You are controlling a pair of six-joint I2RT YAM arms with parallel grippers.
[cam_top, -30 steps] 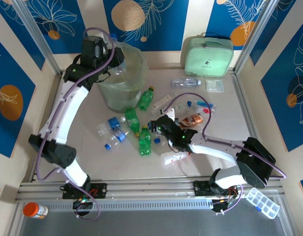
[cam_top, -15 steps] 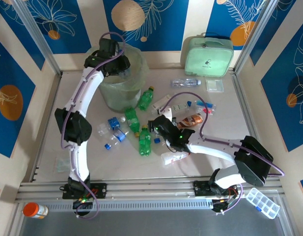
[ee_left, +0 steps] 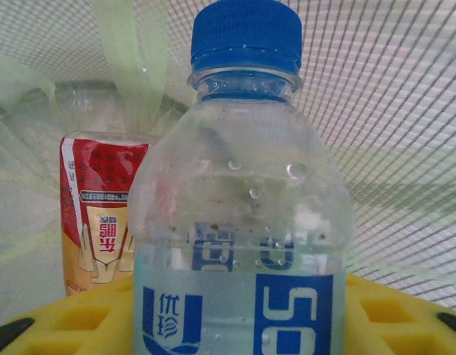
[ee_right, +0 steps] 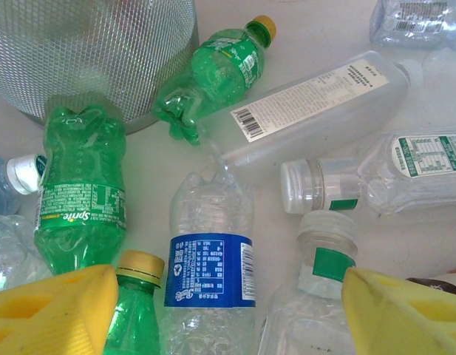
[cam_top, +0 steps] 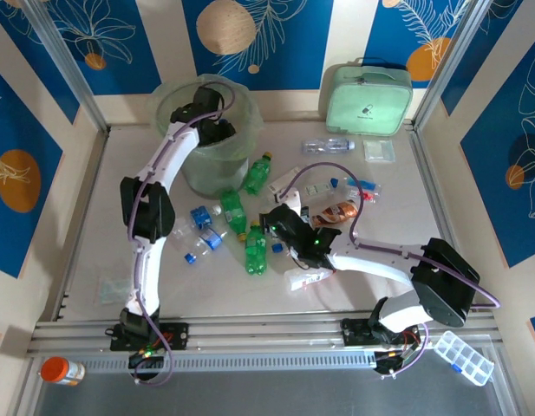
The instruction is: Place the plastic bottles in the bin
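My left gripper point(cam_top: 217, 130) is down inside the bin point(cam_top: 176, 97), a round mesh bucket with a pale green liner. It is opening around a clear bottle point(ee_left: 242, 222) with a blue cap and blue label, upright between the yellow fingers point(ee_left: 58, 325). My right gripper point(cam_top: 272, 227) hovers open, low over bottles scattered on the table. Between its yellow fingers point(ee_right: 50, 310) lie a crumpled clear bottle with a blue label point(ee_right: 211, 255), a green bottle's yellow cap point(ee_right: 141, 268) and a clear bottle with a green band point(ee_right: 324, 281). More green bottles point(cam_top: 257, 173) point(cam_top: 255, 250) lie near the bin.
A red and cream carton point(ee_left: 102, 207) lies inside the bin. The mint-green zipped case point(cam_top: 368, 97) stands at the back right. An orange-capped jar point(cam_top: 61, 371) and a clear compartment box point(cam_top: 462, 357) sit in front of the rail. Wrappers and small items point(cam_top: 336, 208) lie mid-table.
The left arm has swung from the bin's left rim over the bin and lowered its gripper inside with the bottle. The right arm has barely moved.
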